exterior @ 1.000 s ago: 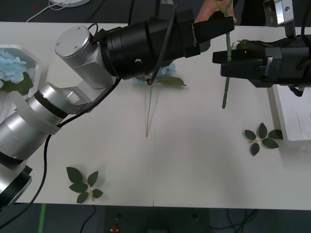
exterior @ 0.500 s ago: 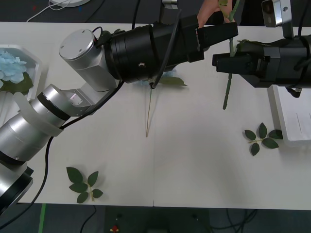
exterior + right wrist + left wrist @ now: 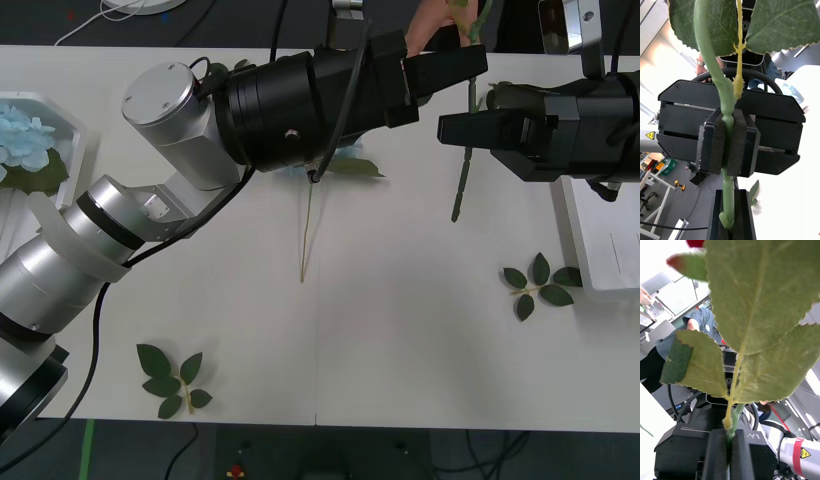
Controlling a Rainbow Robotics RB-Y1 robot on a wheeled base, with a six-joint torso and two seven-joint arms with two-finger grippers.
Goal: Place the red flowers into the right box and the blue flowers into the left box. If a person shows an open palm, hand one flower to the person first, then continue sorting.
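Both my grippers are clamped on the one red flower stem — the left gripper higher, the right gripper just beneath — and it hangs nearly upright over the table, toward a person's hand at the far edge.

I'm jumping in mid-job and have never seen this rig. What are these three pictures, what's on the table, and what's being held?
This is a two-armed robot. The front view looks down at the table; the other two come from wrist cameras. The left gripper and right gripper are both shut on one red flower, held above the table near a person's hand. On the table: a blue flower, two leaf sprigs, the left box holding blue flowers, and the right box.
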